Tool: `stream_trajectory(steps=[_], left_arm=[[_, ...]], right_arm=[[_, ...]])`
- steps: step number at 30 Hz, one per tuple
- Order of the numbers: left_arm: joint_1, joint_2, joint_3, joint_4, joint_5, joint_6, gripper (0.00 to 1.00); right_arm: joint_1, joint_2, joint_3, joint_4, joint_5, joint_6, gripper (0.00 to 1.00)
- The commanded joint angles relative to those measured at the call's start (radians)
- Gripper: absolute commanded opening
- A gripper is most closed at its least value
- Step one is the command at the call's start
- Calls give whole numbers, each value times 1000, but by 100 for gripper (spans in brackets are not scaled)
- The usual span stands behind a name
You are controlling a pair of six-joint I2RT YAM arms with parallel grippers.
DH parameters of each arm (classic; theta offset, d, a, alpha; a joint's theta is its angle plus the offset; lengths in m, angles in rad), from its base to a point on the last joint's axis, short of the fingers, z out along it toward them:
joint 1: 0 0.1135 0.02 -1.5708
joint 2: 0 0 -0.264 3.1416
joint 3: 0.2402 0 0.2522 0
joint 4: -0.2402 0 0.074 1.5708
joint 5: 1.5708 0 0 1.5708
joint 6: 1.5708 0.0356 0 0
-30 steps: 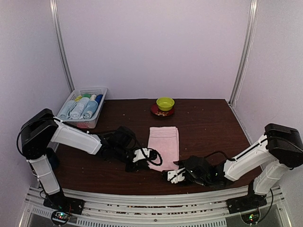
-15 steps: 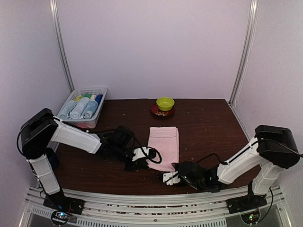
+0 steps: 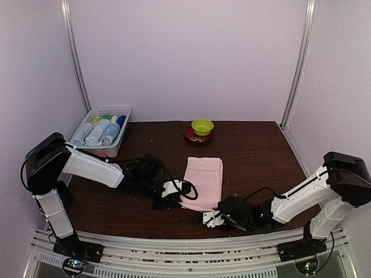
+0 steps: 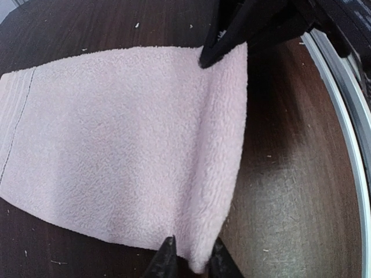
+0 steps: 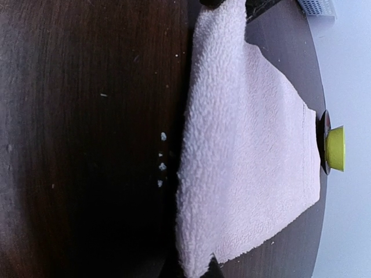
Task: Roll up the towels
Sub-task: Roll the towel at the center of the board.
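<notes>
**Turn the near edge over evenly, both corners together**

The table (image 3: 255,150) carries the pink towel (image 3: 204,174) near its middle. It lies flat with its long side running near to far, and only the near edge is raised into a soft ridge. We judge the step in hand to be the first turn of the roll, made from that ridge.

The 2 arms reach in low from either side. The left gripper (image 4: 191,262) has the near-left corner pinched between its fingertips. The right gripper (image 5: 194,271) is clenched on the near-right corner. Both tools grasp the same edge, 1 corner each.

To do this well, we would move the 2 corners at the same pace, since a corner that leads will probably give a cone rather than a straight roll. We would lift only a little, carry the edge toward the far side, and lay it on the flat part so the fold stays tight. The cloth looks thick and limp, so a light pull between left and right should stop the middle sagging. Nothing pins the flat part down, and a hard pull may drag the whole towel.

The green bowl (image 3: 202,125) sits well beyond the far edge, so the roll has room.
</notes>
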Motion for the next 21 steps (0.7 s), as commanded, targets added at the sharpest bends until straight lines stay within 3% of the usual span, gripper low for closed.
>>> stream_trajectory(steps=[1, 9, 21], left_arm=[[7, -20, -3, -21, -24, 16, 24], [7, -107, -58, 40, 1, 8, 42], [7, -87, -56, 24, 53, 27, 46]], right_arm=[[-2, -46, 27, -163, -88, 85, 0], [-35, -65, 61, -245, -171, 198, 0], [-195, 36, 243, -484, -399, 396, 0]])
